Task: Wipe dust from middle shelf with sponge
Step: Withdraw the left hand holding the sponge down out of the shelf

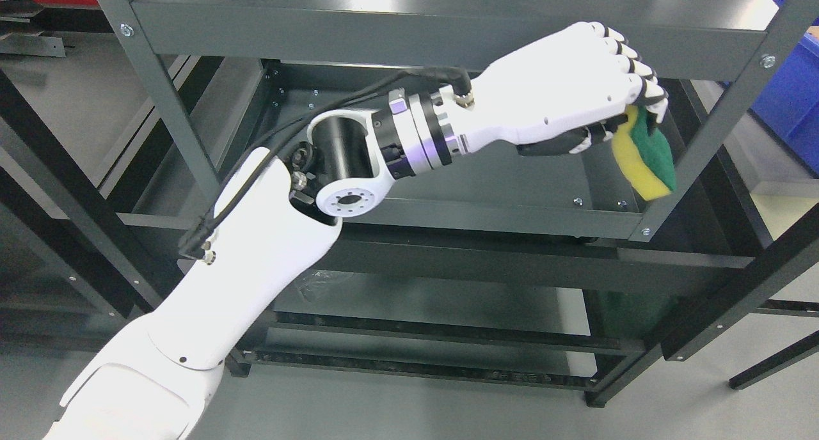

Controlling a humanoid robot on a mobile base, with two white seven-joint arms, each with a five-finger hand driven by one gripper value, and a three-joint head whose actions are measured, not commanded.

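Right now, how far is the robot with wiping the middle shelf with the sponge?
Done: the sponge is already picked up; the left hand grips it with curled fingers. In hand: the sponge hangs at the right end of the rack, near the right front post, above the middle shelf, apparently not pressed on it. Left: bring it down and wipe across. Whether any part is already wiped, I cannot tell.

Top shelf lip [448, 40] just above, right post [716, 126] beside sponge [643, 162], middle shelf [499, 171] open
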